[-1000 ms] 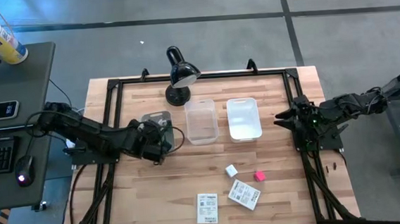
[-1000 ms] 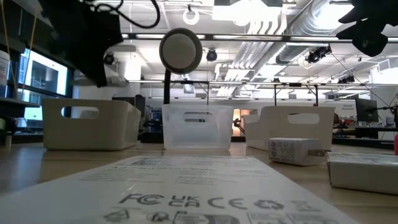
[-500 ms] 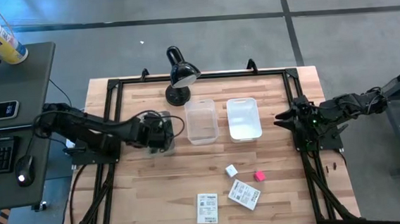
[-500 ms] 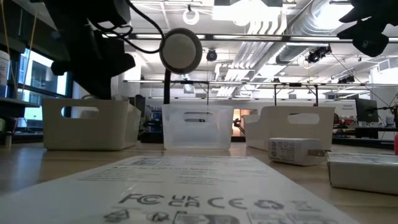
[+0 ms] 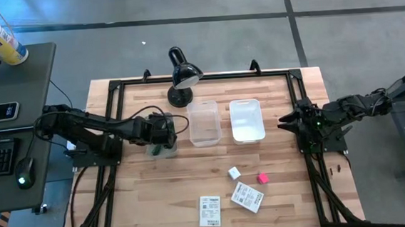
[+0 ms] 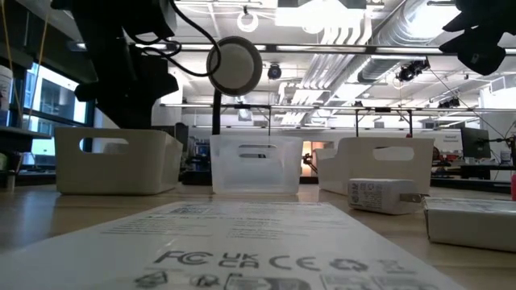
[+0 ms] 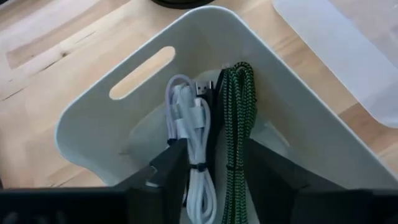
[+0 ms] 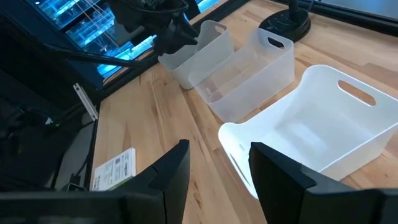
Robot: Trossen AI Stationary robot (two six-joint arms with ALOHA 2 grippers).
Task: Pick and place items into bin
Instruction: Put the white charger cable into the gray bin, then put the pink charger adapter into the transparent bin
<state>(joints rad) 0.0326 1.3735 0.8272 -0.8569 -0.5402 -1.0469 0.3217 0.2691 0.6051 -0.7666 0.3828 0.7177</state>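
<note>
My left gripper (image 7: 214, 180) stands open over the left white bin (image 7: 93, 118), fingers pointing down into it. Between the fingers, a white cord (image 7: 189, 124), a black cord (image 7: 210, 102) and a green-black braided cord (image 7: 236, 106) lie along the bin's floor. In the high view this gripper (image 5: 162, 133) covers most of that bin. Near the table's front lie a small white block (image 5: 234, 173), a pink cube (image 5: 263, 178) and two printed packets (image 5: 209, 211) (image 5: 247, 197). My right gripper (image 8: 217, 174) waits open at the table's right edge (image 5: 283, 122), holding nothing. My left gripper has the bundle of cords (image 7: 211, 155) between its parted fingers, which come from above, along the cords. The cords fill the gap, and I cannot tell whether the fingers touch them. The cords' upper ends lean on the bin's wall.
A clear bin (image 5: 204, 123) and a second white bin (image 5: 246, 120) stand in a row to the right of the left bin. A black desk lamp (image 5: 180, 76) stands behind them at the far edge. A black frame (image 5: 115, 87) runs around the table.
My left gripper has shifted a little toward the table's right edge and settled over the left bin. In the low view its arm has come farther into the picture. The cord loop that stuck out beside the gripper still shows in the high view.
</note>
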